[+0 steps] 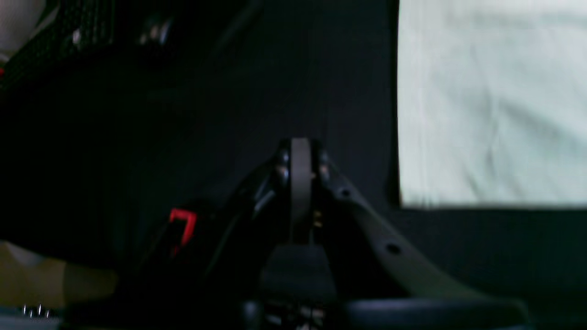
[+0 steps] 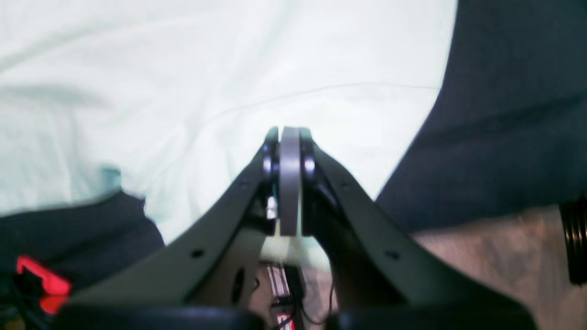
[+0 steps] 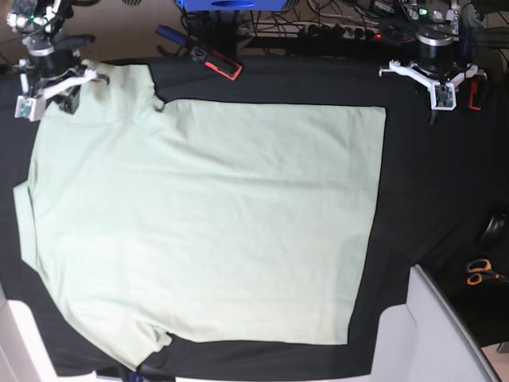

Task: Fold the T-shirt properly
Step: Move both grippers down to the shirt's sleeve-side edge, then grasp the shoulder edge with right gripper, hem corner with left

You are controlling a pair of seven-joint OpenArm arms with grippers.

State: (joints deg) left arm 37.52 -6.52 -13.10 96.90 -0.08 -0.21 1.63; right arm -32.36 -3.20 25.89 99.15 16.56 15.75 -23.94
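T-shirt: pale mint green, spread flat across most of the black tablecloth. Hem edge runs straight down the right side; one sleeve lies at the far left corner, the other at the near left. A dark margin of cloth shows along the far edge and a broad one to the right of the hem. On the left and near sides the fabric reaches close to the table's edge, leaving little bare cloth there.

Right gripper: at the far left corner, over the sleeve. The right wrist view shows its jaws pressed together with nothing between them, tips poised above pale fabric; black cloth begins just to the right.

Left gripper: at the far right corner, above bare tablecloth, well apart from the hem. In the left wrist view its jaws are likewise closed and empty; the shirt's corner lies to the right of them, with dark cloth between.

Surroundings, seen in the base view: scissors with orange handles at the right, beyond the cloth; a red-and-black tool at the far edge; cables behind it; a grey panel at the near right corner.

Seen in the wrist views: soft creases across the fabric and a seam line beneath the right gripper.
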